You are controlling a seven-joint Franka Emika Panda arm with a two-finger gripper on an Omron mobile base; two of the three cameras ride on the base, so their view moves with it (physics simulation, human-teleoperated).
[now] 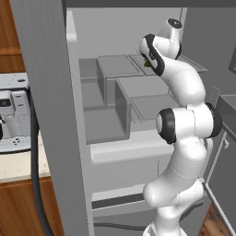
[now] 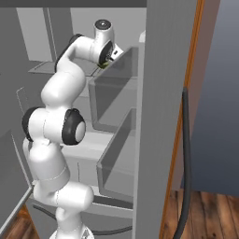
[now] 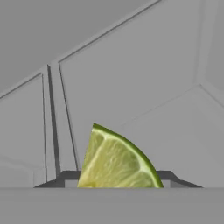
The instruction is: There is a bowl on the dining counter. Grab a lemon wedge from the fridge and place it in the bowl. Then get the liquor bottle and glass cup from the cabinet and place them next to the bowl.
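You're inside the fridge [image 1: 55, 115], gripper [image 3: 118, 186] at the upper shelf, wedge [image 3: 117, 162] sitting between the tips; whether the jaws have clamped, I can't tell. Next: confirm the grip, then withdraw.

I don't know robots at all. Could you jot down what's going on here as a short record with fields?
place: inside the open fridge, grey shelves and door bins
arm: white, reaching up and into the upper shelves
gripper: at the lemon wedge, tips on either side of it; whether it grips yet cannot be told
lemon wedge: yellow-green flesh, green rind, standing between the tips; in the left base view a green bit shows by the hand
beside the fridge: a white machine on a pale counter
task stage: fetching the wedge
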